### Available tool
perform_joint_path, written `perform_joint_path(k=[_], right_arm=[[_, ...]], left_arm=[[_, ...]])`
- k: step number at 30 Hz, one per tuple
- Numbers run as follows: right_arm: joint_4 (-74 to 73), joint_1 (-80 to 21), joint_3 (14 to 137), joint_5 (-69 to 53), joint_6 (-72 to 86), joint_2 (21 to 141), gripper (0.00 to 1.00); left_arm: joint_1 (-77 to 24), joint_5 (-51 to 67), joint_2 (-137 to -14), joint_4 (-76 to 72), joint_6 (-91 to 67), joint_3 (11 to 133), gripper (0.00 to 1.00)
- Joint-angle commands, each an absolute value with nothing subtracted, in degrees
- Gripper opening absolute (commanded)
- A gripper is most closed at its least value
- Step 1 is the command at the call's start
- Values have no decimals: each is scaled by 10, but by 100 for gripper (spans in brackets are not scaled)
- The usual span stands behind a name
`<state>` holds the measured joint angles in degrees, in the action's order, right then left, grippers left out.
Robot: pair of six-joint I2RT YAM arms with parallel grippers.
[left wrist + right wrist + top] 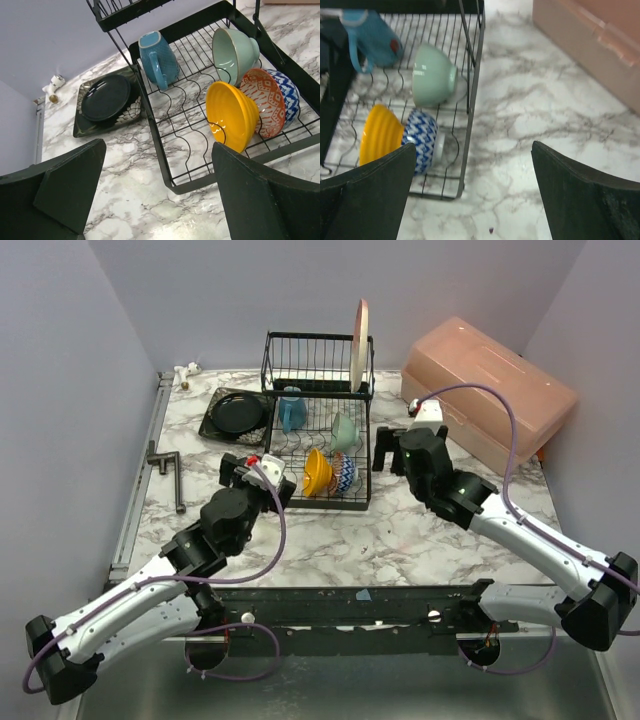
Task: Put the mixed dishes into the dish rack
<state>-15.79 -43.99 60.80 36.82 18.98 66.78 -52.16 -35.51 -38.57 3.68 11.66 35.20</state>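
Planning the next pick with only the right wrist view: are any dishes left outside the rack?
Observer: None in that view, but a black round plate lies on a black square patterned plate, left of the dish rack.
Operator: And the beige-pink one?
Observer: The beige-pink round plate stands on edge in the rack's rear section.
Operator: Left claw free?
Observer: The left claw is open and empty.

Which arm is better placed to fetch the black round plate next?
Left. The black round plate lies on the square patterned plate left of the dish rack, near the open left gripper; the right gripper is across the rack.
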Motion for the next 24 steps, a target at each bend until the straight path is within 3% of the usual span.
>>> perform_joint_path(k=[1,10,14,19,24], right_arm=[[-205,-444,573,303,257,645,100],[-210,-444,516,195,261,596,100],[-236,-444,517,174,266,584,100],[-258,-444,519,183,258,561,100],[-236,-444,493,178,281,529,100]], left_arm=[[-457,-274,-412,78,10,406,98],[-255,-174,-436,133,-210,457,99],[-119,-57,-454,114,-302,459,97],[33,97,-544,34,-377,465,93],[115,154,-679,-79,-448,481,91]])
